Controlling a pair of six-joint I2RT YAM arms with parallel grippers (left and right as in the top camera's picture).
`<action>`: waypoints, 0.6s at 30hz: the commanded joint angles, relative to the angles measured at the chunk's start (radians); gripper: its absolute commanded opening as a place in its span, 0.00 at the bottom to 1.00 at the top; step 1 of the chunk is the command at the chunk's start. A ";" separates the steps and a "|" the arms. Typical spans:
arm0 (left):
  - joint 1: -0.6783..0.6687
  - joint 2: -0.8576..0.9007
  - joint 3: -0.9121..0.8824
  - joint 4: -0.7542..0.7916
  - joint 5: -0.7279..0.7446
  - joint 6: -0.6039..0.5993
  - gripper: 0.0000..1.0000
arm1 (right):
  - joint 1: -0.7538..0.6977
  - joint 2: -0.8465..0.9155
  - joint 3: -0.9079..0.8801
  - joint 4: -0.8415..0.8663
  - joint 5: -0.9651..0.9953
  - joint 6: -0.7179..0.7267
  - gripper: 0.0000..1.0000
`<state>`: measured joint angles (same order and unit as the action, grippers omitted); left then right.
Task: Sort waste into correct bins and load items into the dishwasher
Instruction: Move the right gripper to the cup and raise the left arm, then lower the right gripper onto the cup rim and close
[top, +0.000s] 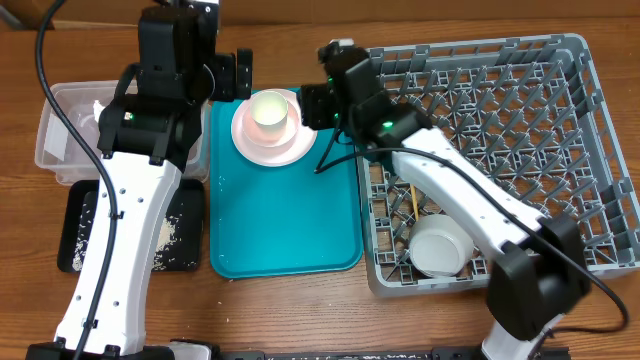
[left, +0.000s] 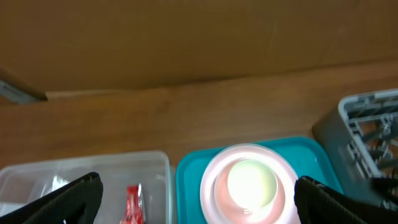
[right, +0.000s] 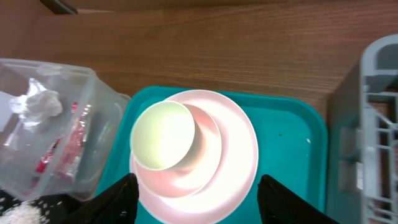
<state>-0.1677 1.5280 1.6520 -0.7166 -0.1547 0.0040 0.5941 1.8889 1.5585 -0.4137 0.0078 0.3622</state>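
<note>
Wooden table (top: 290, 305), pale pink plate (top: 246, 141) carrying a small cup (top: 270, 112) at the far end of the teal tray (top: 285, 220), your left pincer (top: 232, 75) released wide beside its left, your right pincer (right: 198, 186) released beside its right.

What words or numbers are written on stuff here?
On the red wrapper in the clear tub: some printing, too blurred to read.
Nothing else shows any words, numbers, brands or signs.
</note>
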 joint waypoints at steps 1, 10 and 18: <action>0.004 0.000 0.013 0.070 -0.014 0.021 1.00 | 0.007 0.037 0.013 0.065 0.012 -0.004 0.63; 0.073 0.001 0.013 0.254 -0.377 0.026 1.00 | 0.099 0.117 0.013 0.241 -0.027 -0.245 0.60; 0.265 0.002 0.013 0.154 -0.203 -0.015 1.00 | 0.145 0.185 0.013 0.290 -0.009 -0.345 0.60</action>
<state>0.0433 1.5288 1.6520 -0.5289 -0.4297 0.0055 0.7460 2.0438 1.5578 -0.1398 -0.0143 0.0772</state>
